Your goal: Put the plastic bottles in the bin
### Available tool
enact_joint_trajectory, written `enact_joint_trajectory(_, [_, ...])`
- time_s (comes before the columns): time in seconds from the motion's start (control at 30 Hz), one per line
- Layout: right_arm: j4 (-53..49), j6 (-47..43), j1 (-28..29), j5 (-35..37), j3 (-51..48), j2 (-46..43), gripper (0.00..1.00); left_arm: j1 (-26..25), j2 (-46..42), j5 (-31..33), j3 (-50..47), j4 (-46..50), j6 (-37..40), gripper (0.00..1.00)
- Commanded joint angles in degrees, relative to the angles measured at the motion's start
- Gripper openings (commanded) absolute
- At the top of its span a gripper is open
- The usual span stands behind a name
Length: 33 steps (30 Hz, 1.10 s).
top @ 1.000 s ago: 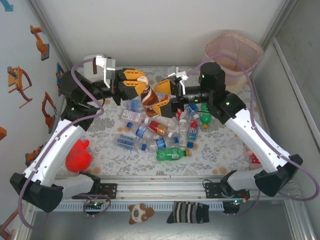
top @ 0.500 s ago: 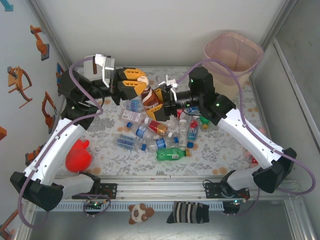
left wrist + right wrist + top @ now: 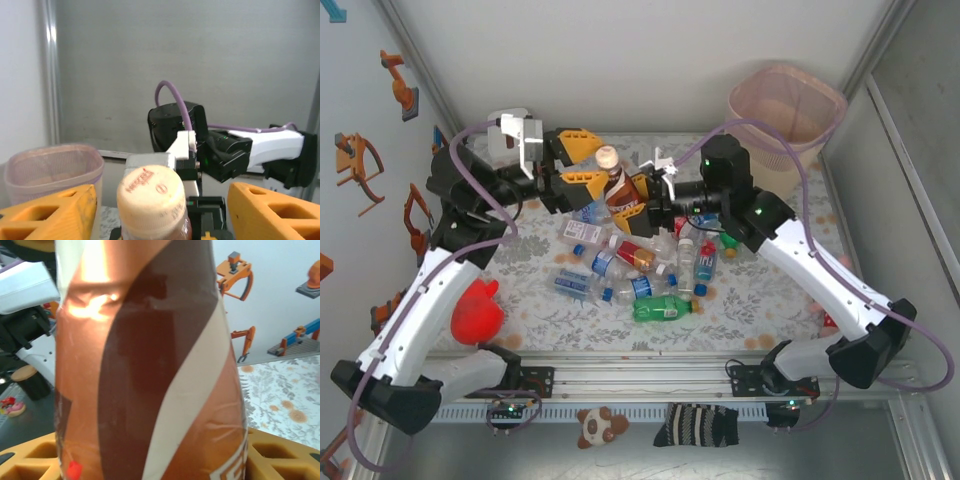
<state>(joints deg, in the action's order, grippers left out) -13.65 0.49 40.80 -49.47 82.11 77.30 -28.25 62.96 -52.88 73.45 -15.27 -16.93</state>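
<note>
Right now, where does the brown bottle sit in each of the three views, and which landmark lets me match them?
Top external: brown bottle upright, upper middle, slightly left of centre.
Left wrist: brown bottle at bottom centre, its pale cap facing the camera.
Right wrist: brown bottle close up, spanning the centre from top to bottom.
Shared landmark: the bin, upper right in top external, lower left in left wrist.
</note>
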Motion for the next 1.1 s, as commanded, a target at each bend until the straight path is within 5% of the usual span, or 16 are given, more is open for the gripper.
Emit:
enact_joint_trajectory(0.0, [0.4, 1.6, -1.5, 3.9, 1.3, -1.6, 0.56, -0.2, -3.2, 7.1, -1.7, 5.1, 5.4, 0.72])
enact_joint_trajectory(0.47, [-3.9, 15.6, -20.8, 14.2, 12.7, 2.1, 0.51, -0.1, -5.9, 18.4, -6.4, 12.2, 6.2, 0.71])
enact_joint_trajectory(0.83, [-8.4, 35.7, -38.3, 23.4, 27.0, 16.3, 0.42, -0.1, -5.7, 18.8, -7.9, 11.9, 3.6, 0.68])
enact_joint_trajectory(1.07, [-11.5, 45.9, -42.7, 30.2, 34.0, 27.2, 0.32, -0.2, -6.2, 18.9, -8.7, 12.0, 3.0, 0.66])
